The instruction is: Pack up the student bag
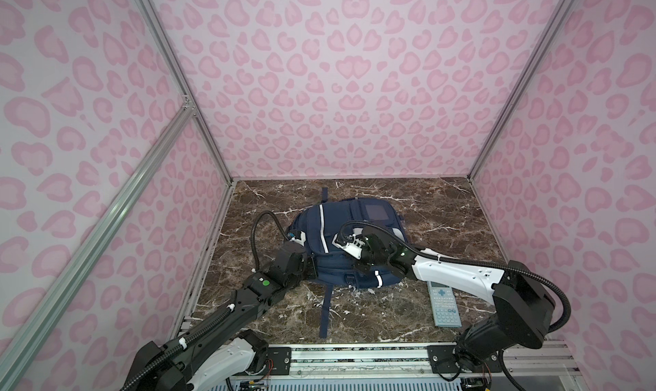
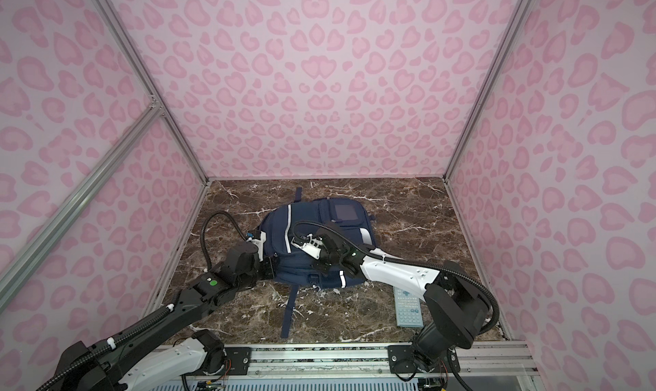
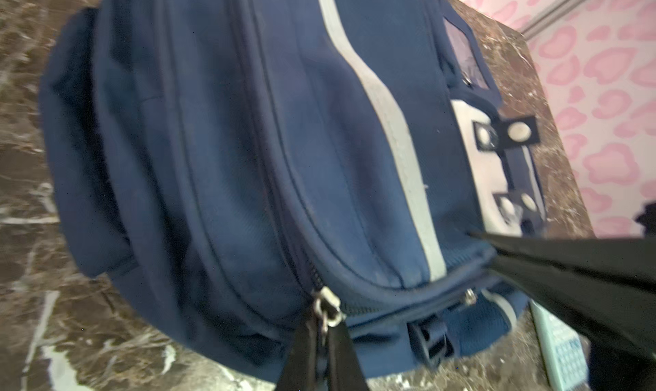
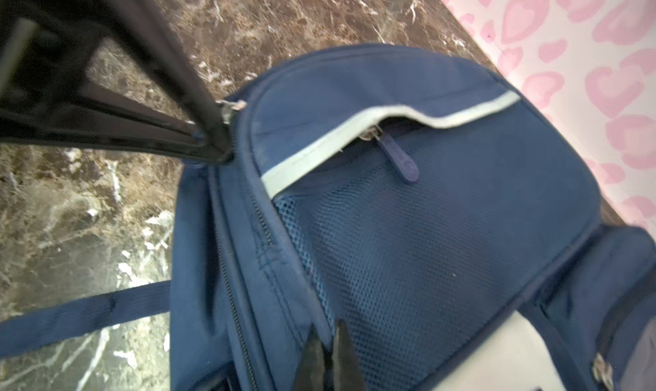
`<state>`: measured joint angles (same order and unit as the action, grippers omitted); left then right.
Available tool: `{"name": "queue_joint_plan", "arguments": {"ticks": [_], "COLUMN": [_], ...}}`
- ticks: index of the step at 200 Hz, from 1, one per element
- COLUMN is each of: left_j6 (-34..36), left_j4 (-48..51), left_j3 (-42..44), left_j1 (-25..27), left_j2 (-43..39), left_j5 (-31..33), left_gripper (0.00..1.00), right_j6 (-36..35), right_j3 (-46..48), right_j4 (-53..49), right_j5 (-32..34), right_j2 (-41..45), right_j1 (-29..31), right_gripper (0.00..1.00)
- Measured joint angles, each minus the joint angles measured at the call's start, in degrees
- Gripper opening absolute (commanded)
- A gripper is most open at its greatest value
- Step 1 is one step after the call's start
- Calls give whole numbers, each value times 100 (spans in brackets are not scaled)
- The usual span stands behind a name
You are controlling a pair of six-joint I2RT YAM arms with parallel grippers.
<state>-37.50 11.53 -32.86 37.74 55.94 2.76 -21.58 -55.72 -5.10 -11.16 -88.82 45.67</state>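
Marble tabletop (image 1: 443, 222), arms (image 1: 458, 272) over student bag (image 1: 309, 229)

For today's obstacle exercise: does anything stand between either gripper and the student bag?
Nothing visible does. The left gripper pinches a zip pull on the student bag; the right gripper, shut, touches it beside the mesh pocket. The calculator lies apart on the table.

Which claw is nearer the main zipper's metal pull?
Left. The left claw is pinched on the zipper pull at the student bag's edge; the right claw grips fabric beside the mesh pocket, apart from it.
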Motion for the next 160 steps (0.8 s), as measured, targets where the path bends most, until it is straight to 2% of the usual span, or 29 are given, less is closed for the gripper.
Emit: {"name": "queue_joint_plan", "arguments": {"ticks": [21,25,38,69,89,117,124,144,152,160], "left_j6": [-247,-310,-439,-605,-608,-638,-651,-654,-645,-640], "left_j4": [-203,-219,-234,-448,-505,-525,-474,-387,-315,-210], "left_j3": [111,133,151,133,63,39,39,2,-15,-37], "left_j1": [511,584,763,907,918,925,925,918,901,844], "left_j2": [-28,-20,39,160,203,205,201,168,133,96], "left_j5": [-136,-160,-295,-612,-730,-767,-741,-695,-619,-608], "left_gripper": [4,4,4,3,4,3,4,4,3,4], "right_j6": [-57,-59,-140,-367,-466,-575,-649,-758,-732,-750], "right_j3": [284,393,791,1410,1182,822,756,667,667,669], "right_j4": [-74,-48,146,929,1139,1185,1115,892,846,828], "right_j5": [407,501,767,667,702,634,612,472,472,433], "right_j2": [363,490,922,1399,1141,688,608,444,411,409], "right_j1": [-116,-90,105,638,752,951,977,1014,1021,1019], "right_gripper": [69,79,82,67,56,47,41,6,0,0]}}
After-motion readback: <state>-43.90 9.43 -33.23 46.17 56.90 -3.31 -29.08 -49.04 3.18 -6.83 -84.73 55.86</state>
